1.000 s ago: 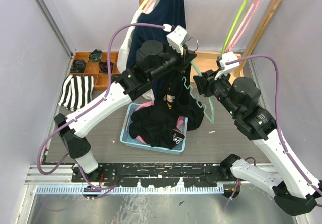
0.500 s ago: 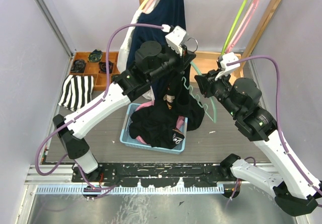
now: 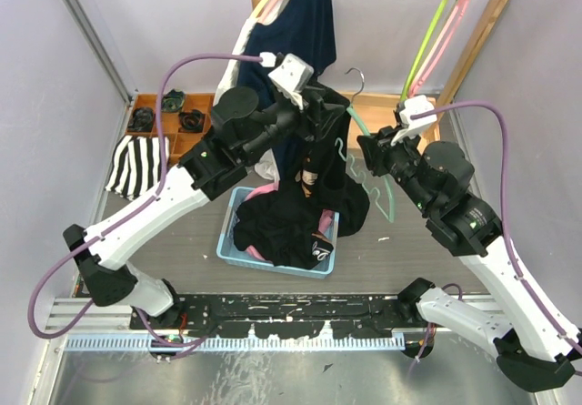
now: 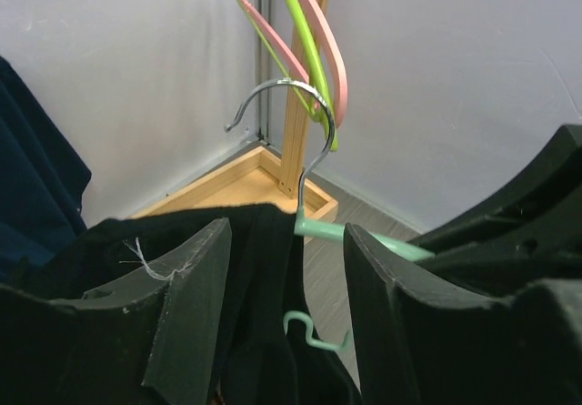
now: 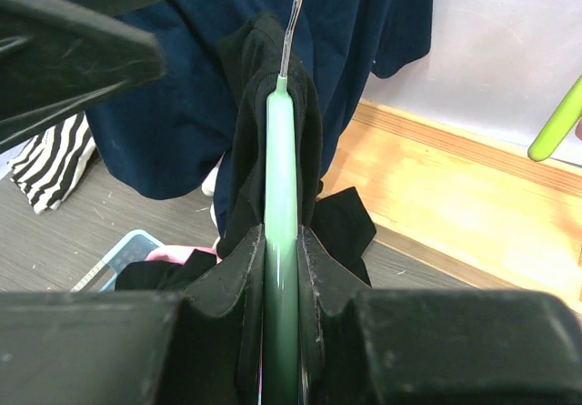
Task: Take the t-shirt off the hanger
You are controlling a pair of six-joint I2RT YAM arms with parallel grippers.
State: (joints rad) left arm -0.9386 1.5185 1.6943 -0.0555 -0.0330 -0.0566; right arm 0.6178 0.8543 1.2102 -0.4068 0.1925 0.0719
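Observation:
A mint-green hanger (image 3: 387, 196) with a metal hook (image 3: 356, 78) hangs in mid-air, with a black t-shirt (image 3: 320, 176) draped on it down into the blue basket (image 3: 229, 227). My right gripper (image 3: 371, 146) is shut on the hanger's green arm (image 5: 282, 268), and the black t-shirt (image 5: 247, 150) bunches around the hanger beyond the fingers. My left gripper (image 3: 332, 109) is open above the t-shirt's top. In the left wrist view the t-shirt (image 4: 259, 268) and the hanger (image 4: 320, 228) lie between the spread fingers (image 4: 195, 305) of my left gripper (image 4: 286, 305), untouched.
A navy garment (image 3: 296, 32) hangs on the wooden rack behind. Pink and green hangers (image 3: 436, 32) hang at the back right. A striped cloth (image 3: 136, 164) and a wooden tray (image 3: 168, 114) of dark items lie at the left. Black clothes fill the basket.
My right gripper closed on the green hanger. My left gripper then opened, let go, and the left arm pulled back up and to the left, uncovering the metal hook.

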